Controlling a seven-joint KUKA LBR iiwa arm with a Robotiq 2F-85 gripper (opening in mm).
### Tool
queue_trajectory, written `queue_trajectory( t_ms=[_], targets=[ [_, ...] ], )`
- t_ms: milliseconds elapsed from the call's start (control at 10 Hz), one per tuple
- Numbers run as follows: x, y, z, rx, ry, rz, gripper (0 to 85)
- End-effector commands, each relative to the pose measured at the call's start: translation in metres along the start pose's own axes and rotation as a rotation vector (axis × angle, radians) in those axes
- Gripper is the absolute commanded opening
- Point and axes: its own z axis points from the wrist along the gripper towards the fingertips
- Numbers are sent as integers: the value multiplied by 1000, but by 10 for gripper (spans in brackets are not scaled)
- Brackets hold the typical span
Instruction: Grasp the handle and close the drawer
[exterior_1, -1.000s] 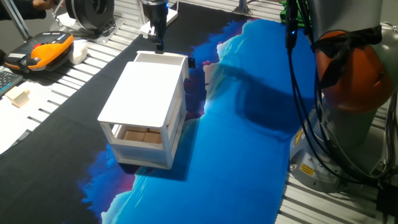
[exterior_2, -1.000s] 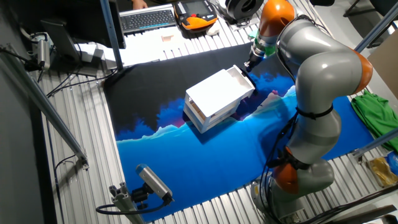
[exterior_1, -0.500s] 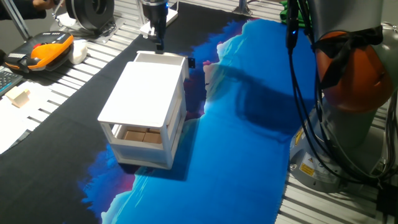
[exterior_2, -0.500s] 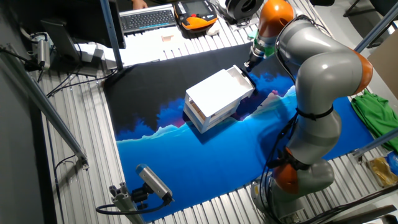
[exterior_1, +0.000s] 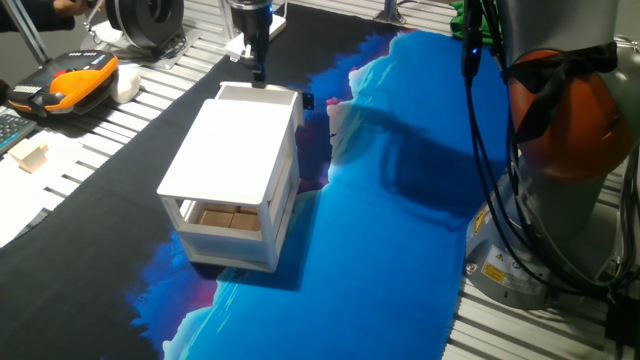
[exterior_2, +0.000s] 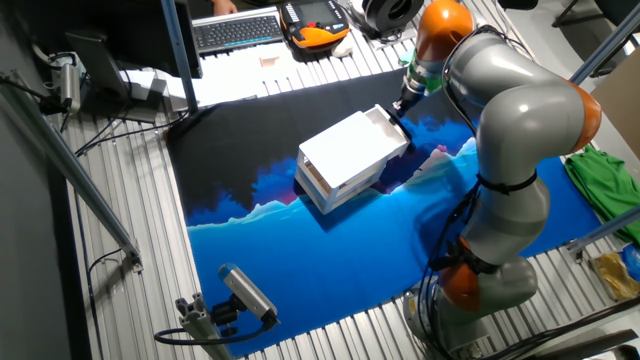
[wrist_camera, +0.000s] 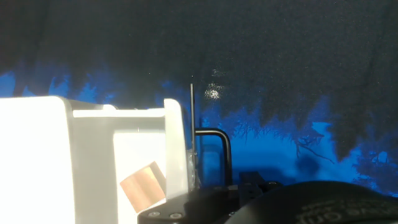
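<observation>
Drawer first: the shallow white box-shaped upper drawer (exterior_1: 258, 97) of the small white two-tier cabinet (exterior_1: 235, 165) juts out a little at the cabinet's far end, over the black and blue cloth (exterior_1: 400, 200). Its thin black wire handle (wrist_camera: 214, 152) shows in my hand view, just right of the drawer's front. My two-finger claw (exterior_1: 256, 70) hangs at that far end, right by the handle; my fingers are shut, whether clamped on it I cannot tell. I judge the grasp step is in hand; next comes a straight push toward the cabinet.

A robotics lab: slatted aluminium table (exterior_2: 130, 290), keyboard (exterior_2: 237, 30), orange teach pendant (exterior_1: 78, 80), loose cables (exterior_1: 510, 200).
</observation>
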Motion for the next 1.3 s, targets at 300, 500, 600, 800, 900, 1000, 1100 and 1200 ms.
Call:
queue_trajectory(
  t_ms=[300,500,600,800,900,1000,1100,1200],
  targets=[
    [3,1,-2,-7,2,2,0],
    [3,1,-2,-9,-1,-1,0],
    [4,1,-2,-7,-3,-3,0],
    [4,1,-2,-8,-9,-17,0],
    [4,2,-2,-2,-10,-26,0],
    [4,2,-2,-9,-12,-29,0],
    [4,2,-2,-9,-12,-29,0],
    [4,2,-2,-9,-13,-29,0]
  ],
)
